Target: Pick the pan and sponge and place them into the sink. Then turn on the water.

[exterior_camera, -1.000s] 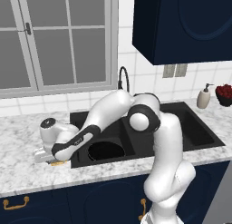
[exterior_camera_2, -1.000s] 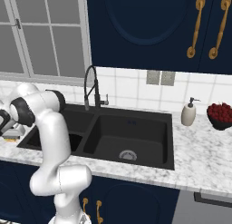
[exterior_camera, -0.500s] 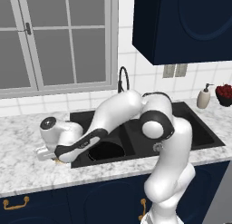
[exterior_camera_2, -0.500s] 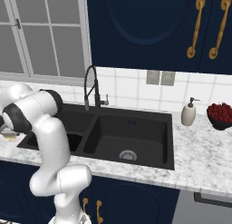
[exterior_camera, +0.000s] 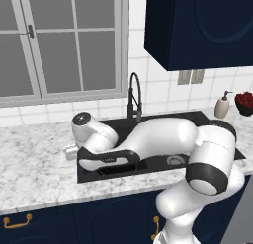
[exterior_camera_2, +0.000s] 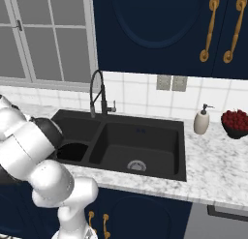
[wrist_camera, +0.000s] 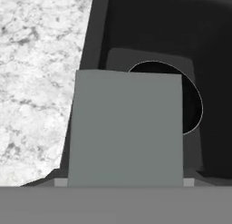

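The sponge (wrist_camera: 126, 128) sits clamped in the gripper (wrist_camera: 126, 181), over the sink's (wrist_camera: 149, 28) left edge above the pan (wrist_camera: 192, 105).

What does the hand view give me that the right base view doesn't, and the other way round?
Hand view: the sponge, grey top up close, above the left basin's edge. Right base view: the faucet, soap dispenser, bowl of red fruit, right-basin drain. Both: the sink, the pan in its left basin, marble counter.
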Controlling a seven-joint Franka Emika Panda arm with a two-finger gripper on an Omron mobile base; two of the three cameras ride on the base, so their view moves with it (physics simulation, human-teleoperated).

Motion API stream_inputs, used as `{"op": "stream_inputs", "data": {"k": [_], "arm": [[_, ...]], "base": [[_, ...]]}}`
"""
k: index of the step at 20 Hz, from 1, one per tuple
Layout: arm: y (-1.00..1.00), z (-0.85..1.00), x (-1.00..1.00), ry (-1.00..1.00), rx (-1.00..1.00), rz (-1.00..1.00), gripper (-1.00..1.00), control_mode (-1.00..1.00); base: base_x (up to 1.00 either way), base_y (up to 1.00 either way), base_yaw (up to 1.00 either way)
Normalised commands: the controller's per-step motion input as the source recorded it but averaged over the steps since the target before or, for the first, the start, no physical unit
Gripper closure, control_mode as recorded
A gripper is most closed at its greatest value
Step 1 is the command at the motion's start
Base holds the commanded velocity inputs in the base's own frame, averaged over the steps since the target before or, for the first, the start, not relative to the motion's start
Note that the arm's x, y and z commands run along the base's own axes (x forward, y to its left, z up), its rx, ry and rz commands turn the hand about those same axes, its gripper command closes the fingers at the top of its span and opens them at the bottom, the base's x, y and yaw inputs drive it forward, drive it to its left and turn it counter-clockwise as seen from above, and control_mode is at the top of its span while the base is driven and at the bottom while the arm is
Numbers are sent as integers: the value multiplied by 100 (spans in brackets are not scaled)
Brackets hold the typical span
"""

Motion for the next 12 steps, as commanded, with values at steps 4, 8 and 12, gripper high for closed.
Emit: {"op": "stream_inputs", "data": {"k": [4, 8, 12], "arm": [[-85, 0, 16, 0, 8, 0, 100, -100], [-53, -1, 49, 7, 6, 0, 100, -100], [-6, -19, 64, 9, 0, -5, 100, -100]], "base": [[0, 0, 0], [0, 0, 0], [0, 0, 0]]}}
